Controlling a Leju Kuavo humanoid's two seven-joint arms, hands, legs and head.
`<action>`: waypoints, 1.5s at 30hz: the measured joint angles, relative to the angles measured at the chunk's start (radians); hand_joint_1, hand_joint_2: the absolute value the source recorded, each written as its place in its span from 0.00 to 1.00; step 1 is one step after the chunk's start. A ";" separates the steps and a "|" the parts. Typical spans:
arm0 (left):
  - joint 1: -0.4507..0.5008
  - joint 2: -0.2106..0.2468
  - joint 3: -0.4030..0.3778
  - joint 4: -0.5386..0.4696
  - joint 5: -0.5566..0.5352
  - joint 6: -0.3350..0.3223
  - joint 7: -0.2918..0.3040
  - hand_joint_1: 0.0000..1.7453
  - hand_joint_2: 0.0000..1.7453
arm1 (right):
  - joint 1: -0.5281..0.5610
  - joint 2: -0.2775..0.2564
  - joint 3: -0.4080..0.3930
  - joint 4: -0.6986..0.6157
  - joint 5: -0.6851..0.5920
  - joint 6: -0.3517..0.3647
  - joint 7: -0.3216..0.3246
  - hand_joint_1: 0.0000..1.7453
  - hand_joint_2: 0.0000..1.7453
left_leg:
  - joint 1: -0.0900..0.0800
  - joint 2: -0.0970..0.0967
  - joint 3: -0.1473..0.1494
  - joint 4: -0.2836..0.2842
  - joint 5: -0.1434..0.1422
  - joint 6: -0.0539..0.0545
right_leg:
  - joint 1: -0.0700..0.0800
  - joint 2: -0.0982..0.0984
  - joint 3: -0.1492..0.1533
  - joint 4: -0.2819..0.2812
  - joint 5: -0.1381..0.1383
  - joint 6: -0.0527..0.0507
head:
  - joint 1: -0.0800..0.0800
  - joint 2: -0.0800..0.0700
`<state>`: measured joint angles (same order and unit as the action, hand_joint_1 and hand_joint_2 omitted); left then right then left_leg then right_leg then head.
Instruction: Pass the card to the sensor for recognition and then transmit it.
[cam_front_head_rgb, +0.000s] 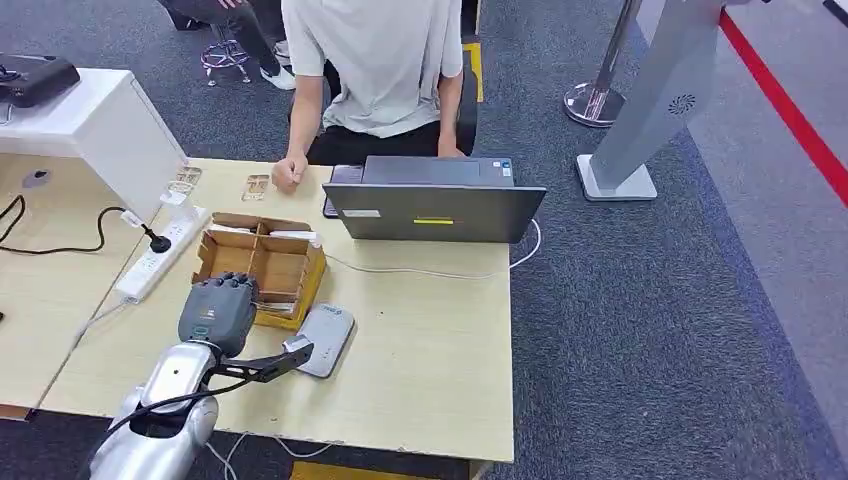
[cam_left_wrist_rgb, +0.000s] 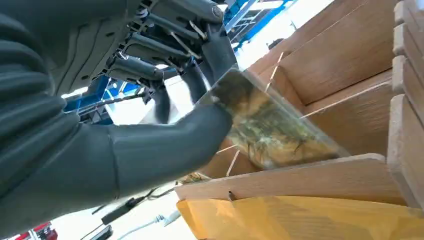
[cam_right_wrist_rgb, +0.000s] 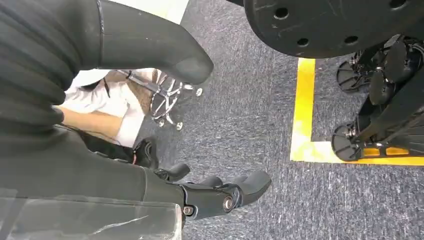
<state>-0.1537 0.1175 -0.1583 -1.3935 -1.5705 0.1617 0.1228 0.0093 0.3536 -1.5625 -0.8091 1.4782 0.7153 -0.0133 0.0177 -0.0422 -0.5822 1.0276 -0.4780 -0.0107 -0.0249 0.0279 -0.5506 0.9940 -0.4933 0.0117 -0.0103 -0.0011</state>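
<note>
Beside sensor (cam_front_head_rgb: 325, 338) | wooden box (cam_front_head_rgb: 262, 266) | laptop (cam_front_head_rgb: 432, 210) behind | power strip (cam_front_head_rgb: 160, 256) left

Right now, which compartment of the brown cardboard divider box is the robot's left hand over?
The near-left compartment of the brown cardboard divider box; the left hand covers it.

Silver arm (cam_front_head_rgb: 165, 395), grey ribbed robot hand (cam_front_head_rgb: 218, 310), black cable.
</note>
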 joint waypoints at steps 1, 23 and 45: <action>0.000 0.000 0.000 0.000 0.000 0.000 0.000 1.00 1.00 | 0.000 0.000 0.000 0.000 0.000 0.000 0.000 0.00 1.00 | 0.000 0.000 0.000 0.000 0.000 0.000 | 0.000 0.000 0.000 0.000 0.000 0.000 | 0.000 0.000; 0.011 -0.033 -0.044 -0.234 0.068 0.087 -0.135 1.00 1.00 | 0.003 0.000 0.000 0.010 -0.082 -0.048 0.025 0.00 1.00 | 0.000 0.000 0.000 0.000 0.000 0.000 | 0.000 0.000 0.000 0.000 0.000 0.000 | 0.000 0.000; -0.273 0.010 0.007 -0.163 0.042 0.063 -0.092 1.00 1.00 | -0.001 0.000 -0.001 -0.019 0.092 0.027 -0.043 0.00 1.00 | 0.000 0.000 0.001 0.000 0.003 -0.001 | 0.000 0.002 0.000 0.001 0.003 -0.001 | 0.000 0.000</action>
<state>-0.4263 0.1270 -0.1518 -1.5567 -1.5290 0.2247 0.0313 0.0081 0.3536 -1.5633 -0.8282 1.5705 0.7423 -0.0568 0.0180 -0.0419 -0.5814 1.0279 -0.4755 -0.0119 -0.0246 0.0294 -0.5506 0.9946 -0.4904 0.0106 -0.0103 -0.0011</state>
